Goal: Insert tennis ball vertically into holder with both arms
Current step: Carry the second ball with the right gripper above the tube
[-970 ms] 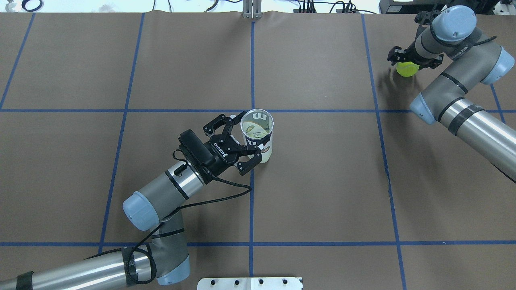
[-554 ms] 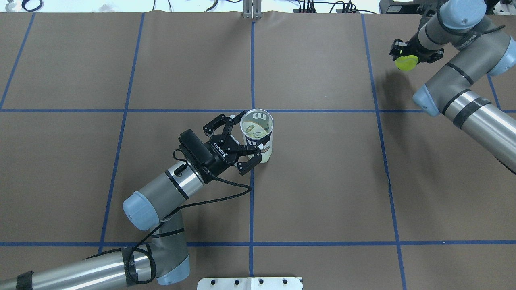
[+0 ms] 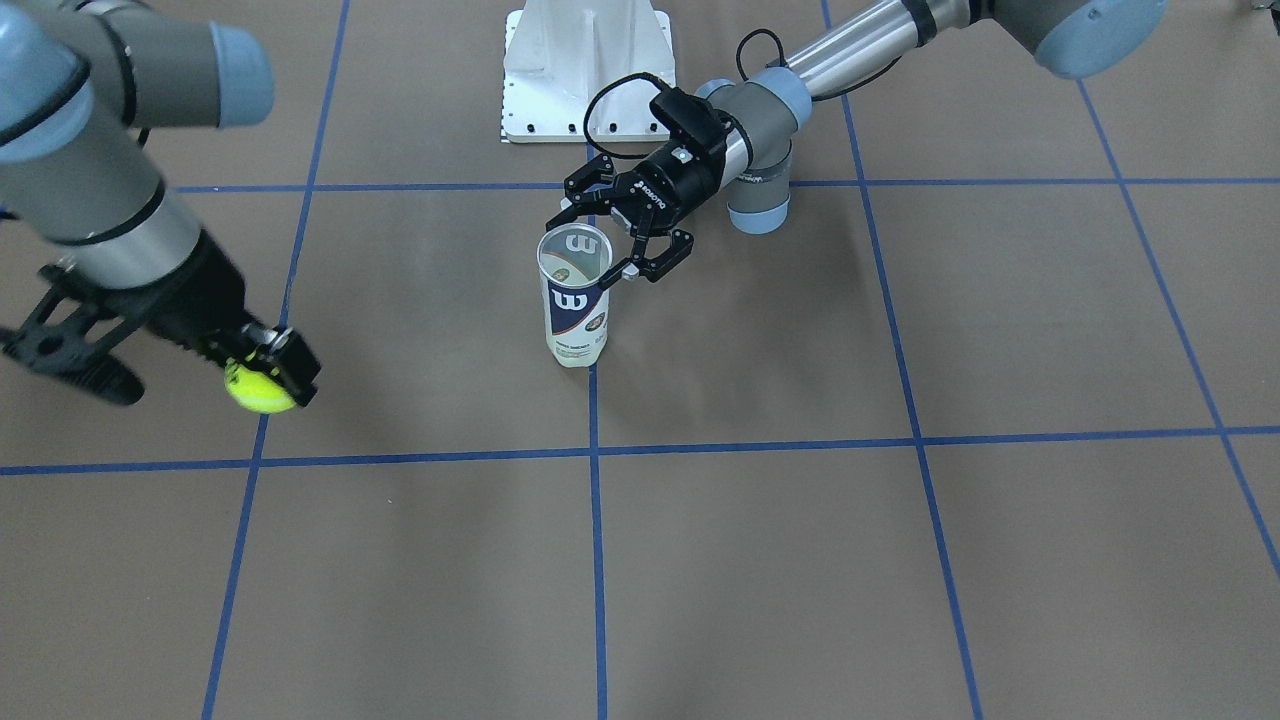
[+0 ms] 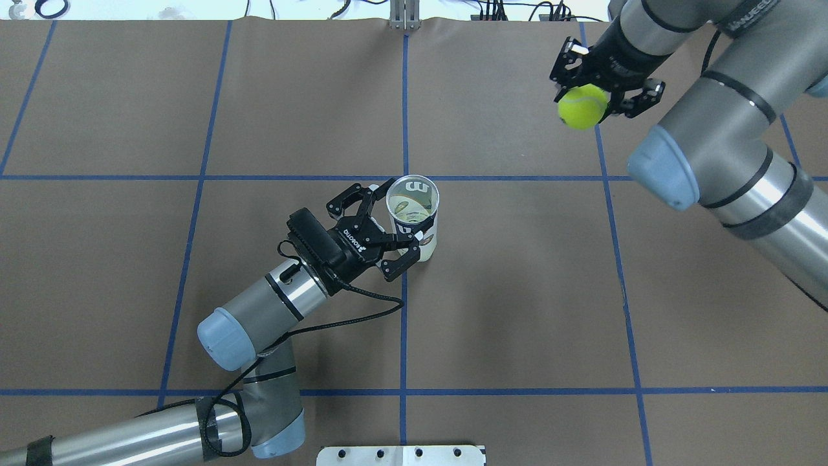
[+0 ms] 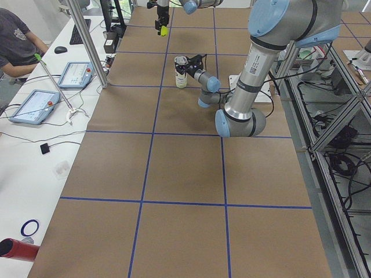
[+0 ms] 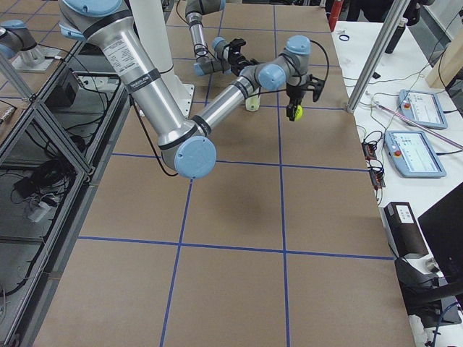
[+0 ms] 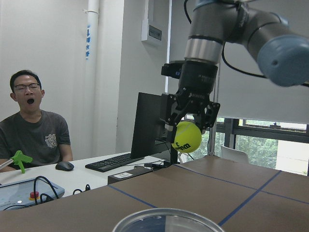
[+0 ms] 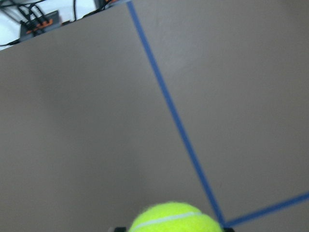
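Observation:
The holder (image 4: 414,220), a clear Wilson can with a navy and white label, stands upright and open-topped near the table's middle, also in the front view (image 3: 577,300). My left gripper (image 4: 400,221) has its fingers spread on either side of the can's upper part, touching it. Its rim (image 7: 166,220) shows at the bottom of the left wrist view. My right gripper (image 4: 585,97) is shut on the yellow tennis ball (image 4: 582,107) and holds it well above the table, far right of the can. The ball also shows in the front view (image 3: 258,388) and both wrist views (image 7: 187,137) (image 8: 176,220).
The white base plate (image 4: 401,455) sits at the near table edge between the arms. Blue tape lines grid the brown table. A seated operator (image 7: 35,130) and a desk with tablets (image 5: 35,104) lie beyond the table's far side.
My right arm has lifted the tennis ball off the table and carried it left, toward the middle. The left arm and the can have not moved.

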You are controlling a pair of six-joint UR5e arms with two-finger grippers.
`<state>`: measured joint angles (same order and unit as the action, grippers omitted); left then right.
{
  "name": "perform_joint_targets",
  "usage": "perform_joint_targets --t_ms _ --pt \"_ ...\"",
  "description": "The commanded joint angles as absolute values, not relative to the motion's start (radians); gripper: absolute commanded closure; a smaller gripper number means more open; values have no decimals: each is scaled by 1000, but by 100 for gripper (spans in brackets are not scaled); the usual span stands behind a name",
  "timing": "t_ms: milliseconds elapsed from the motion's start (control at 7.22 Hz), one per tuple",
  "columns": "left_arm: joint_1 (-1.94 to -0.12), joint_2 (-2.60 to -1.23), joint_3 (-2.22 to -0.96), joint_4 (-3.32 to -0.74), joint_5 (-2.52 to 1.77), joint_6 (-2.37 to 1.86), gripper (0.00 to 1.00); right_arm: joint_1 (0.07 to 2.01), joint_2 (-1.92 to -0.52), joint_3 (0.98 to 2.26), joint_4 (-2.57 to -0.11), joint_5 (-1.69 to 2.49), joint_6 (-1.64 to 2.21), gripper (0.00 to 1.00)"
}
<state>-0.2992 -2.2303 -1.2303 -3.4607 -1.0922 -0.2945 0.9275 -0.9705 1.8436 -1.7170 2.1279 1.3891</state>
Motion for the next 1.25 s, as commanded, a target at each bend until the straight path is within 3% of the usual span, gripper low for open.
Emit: perform_joint_targets --t_ms 0,416,1108 --pt "-299 -2230 -1229 -3461 -1092 -295 14 784 -889 1907 -1744 2122 1579 100" --pt "-299 -2230 -1229 -3461 -1091 -295 14 672 -792 1862 -1740 2094 1623 100" --pt "-299 -2230 -1229 -3462 -1091 -295 14 666 -739 1778 -1689 2082 1623 100"
